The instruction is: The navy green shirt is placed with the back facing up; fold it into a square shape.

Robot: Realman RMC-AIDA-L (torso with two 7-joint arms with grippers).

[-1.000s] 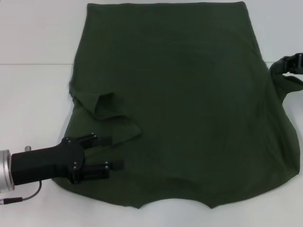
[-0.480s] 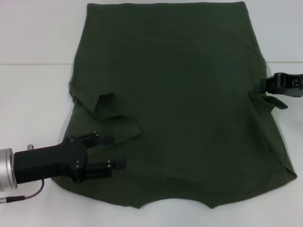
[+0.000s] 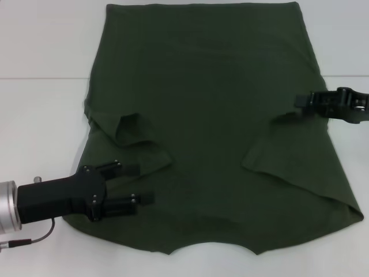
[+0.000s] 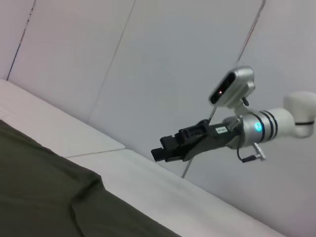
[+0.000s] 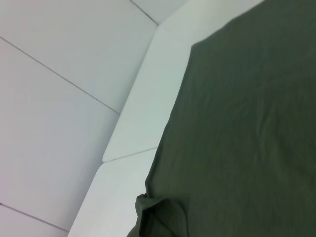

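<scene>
At the lower left of the head view the left tool (image 3: 137,183) lies low over the navy green shirt (image 3: 207,104), its two fingers spread apart with nothing between them — the upper finger reaches toward the sleeve flap already turned in onto the body. The shirt lies spread on the white worktop (image 3: 40,109), filling the middle of the frame, its neckline notch at the bottom edge and its hem at the top. At the right, the other sleeve is folded inward as a flap. Above it, at the right edge, the right tool (image 3: 298,100) hovers over the shirt's side — whether it grips any cloth I cannot tell.
</scene>
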